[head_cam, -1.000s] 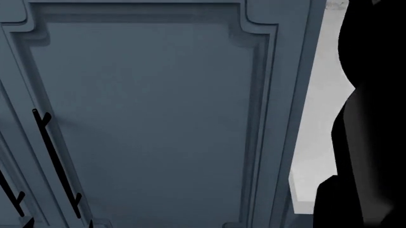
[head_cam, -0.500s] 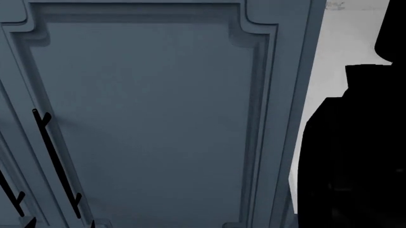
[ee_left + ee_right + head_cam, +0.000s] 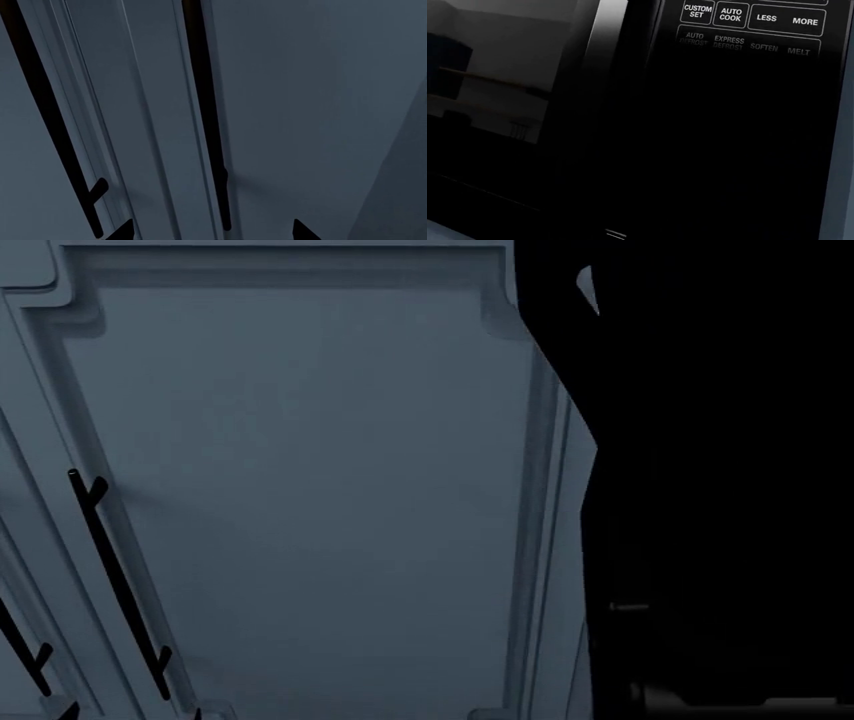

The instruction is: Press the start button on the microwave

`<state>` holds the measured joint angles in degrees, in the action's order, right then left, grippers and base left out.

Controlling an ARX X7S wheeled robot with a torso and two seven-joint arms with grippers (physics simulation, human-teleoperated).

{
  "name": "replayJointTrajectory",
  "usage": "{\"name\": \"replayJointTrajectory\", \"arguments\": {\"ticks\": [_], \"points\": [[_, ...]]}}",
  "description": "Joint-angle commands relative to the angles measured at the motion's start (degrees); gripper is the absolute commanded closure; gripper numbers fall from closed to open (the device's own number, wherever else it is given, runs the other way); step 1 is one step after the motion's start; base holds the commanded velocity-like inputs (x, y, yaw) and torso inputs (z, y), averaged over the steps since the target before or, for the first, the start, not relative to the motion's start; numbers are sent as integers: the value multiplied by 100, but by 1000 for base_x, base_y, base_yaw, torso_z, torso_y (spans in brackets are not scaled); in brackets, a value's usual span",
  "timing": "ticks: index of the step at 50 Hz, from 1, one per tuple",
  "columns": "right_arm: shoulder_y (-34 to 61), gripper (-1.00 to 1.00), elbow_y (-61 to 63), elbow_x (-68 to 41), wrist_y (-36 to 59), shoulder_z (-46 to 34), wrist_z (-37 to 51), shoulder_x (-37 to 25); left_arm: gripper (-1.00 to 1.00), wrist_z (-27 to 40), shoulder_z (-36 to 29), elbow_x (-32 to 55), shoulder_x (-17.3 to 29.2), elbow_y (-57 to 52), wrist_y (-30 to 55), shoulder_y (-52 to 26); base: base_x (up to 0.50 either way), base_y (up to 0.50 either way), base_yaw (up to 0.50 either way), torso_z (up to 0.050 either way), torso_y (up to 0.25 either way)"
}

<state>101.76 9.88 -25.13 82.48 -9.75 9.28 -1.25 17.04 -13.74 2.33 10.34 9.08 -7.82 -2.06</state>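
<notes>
The microwave (image 3: 627,125) fills the right wrist view at very close range. Its glass door (image 3: 494,75) reflects the room. Its control panel (image 3: 747,30) shows pads marked CUSTOM SET, AUTO COOK, LESS, MORE and a defrost row. Below them the panel is black, and no start button shows. The right gripper's jaws cannot be made out in that darkness. In the head view my right arm (image 3: 721,490) is a black mass covering the right side. My left gripper (image 3: 213,232) is open and empty, with only its fingertips (image 3: 123,231) showing in front of a cabinet door.
A tall blue-grey cabinet door (image 3: 307,490) with a black bar handle (image 3: 118,585) fills the left of the head view. The left wrist view shows two black handles (image 3: 210,125) on cabinet doors close ahead.
My right arm has risen and spread leftward across the head view. It now hides the light wall strip at the right. The cabinet and the view itself have not moved.
</notes>
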Motion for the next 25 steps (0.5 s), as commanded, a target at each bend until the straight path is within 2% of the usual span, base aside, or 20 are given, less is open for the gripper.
{"name": "replayJointTrajectory", "arguments": {"ticks": [1,10,19,25], "points": [[-54,100,-585,-213,-607,-289,106,-52,-100,12,-29,45,29,46,-35,-9,0,0,0,0,0],[206,100,-1408,-39,-1139,-815,-35,-152,-100,14,-41,91,52,80,-55,-42,0,0,0,0,0],[379,100,-1623,62,-1051,-1257,47,-219,-100,7,-40,164,45,325,-225,-86,0,0,0,0,0],[416,100,-1306,92,-729,-1269,317,-304,-100,-2,-63,185,46,418,-285,-119,2,0,0,0,0]]}}
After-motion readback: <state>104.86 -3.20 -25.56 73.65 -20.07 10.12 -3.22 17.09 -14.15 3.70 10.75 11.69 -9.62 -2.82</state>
